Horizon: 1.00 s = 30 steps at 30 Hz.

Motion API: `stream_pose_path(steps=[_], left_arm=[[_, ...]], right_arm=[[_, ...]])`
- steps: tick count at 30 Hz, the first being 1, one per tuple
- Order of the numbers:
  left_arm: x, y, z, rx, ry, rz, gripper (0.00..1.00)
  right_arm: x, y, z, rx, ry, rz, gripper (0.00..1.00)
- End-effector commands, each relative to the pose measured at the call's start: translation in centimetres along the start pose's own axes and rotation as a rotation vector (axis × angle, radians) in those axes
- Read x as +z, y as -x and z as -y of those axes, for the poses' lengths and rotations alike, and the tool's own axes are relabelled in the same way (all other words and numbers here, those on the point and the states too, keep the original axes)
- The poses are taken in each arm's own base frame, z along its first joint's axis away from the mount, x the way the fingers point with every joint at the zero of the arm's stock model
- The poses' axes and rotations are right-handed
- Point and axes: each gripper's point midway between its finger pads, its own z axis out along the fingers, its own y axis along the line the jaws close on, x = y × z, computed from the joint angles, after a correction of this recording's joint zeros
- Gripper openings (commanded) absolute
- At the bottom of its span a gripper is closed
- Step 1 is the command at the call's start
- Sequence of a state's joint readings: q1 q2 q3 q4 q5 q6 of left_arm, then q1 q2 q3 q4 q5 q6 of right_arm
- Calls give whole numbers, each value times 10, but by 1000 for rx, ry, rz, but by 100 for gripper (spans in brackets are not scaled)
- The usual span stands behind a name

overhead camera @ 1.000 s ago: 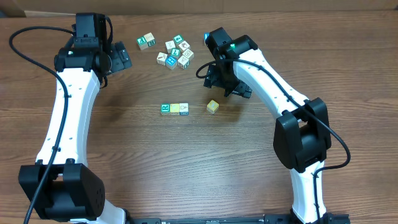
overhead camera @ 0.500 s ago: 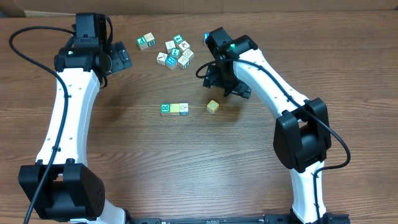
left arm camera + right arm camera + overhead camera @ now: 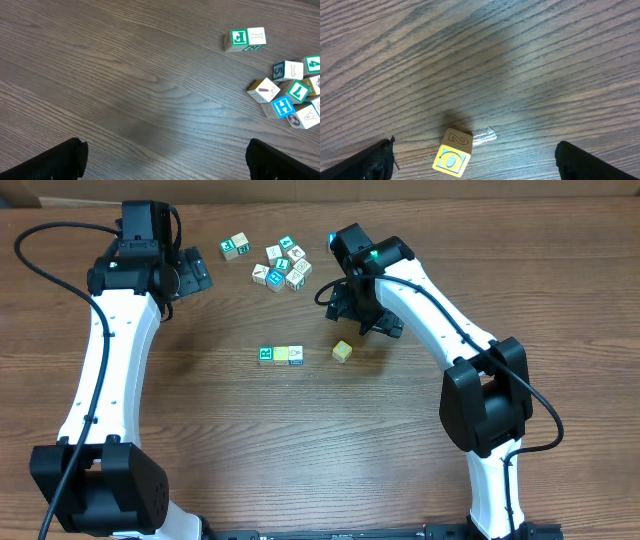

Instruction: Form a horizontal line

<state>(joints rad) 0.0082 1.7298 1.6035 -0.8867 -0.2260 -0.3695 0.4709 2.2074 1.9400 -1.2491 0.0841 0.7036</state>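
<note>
While both stand released and empty, left gripper [image 3: 197,276] at upper left, right gripper [image 3: 372,326] near centre, yellow cube [image 3: 343,351] just below it, apart from the three-cube row [image 3: 281,355] on the tabletop [image 3: 300,440].

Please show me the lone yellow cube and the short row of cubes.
lone yellow cube [image 3: 454,152]: right wrist view, where its two visible faces meet.
short row of cubes [image 3: 281,355]: overhead view, on its middle cube.

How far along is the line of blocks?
Three cubes sit side by side in a row. Nothing is held: the open right gripper hangs by the yellow cube, which lies apart from them, turned askew. Left: bring it to the row's end.
</note>
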Motion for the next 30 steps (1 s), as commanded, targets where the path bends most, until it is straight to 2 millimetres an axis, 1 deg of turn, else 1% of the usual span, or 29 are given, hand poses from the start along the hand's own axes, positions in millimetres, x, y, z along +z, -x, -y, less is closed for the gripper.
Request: stream_pose_path(steps=[1, 30], left_arm=[[0, 1, -2, 5, 14, 6, 100], [0, 1, -2, 5, 14, 6, 100]], right_arm=[[-12, 2, -1, 4, 19, 20, 100], [-12, 3, -2, 4, 23, 28, 100]])
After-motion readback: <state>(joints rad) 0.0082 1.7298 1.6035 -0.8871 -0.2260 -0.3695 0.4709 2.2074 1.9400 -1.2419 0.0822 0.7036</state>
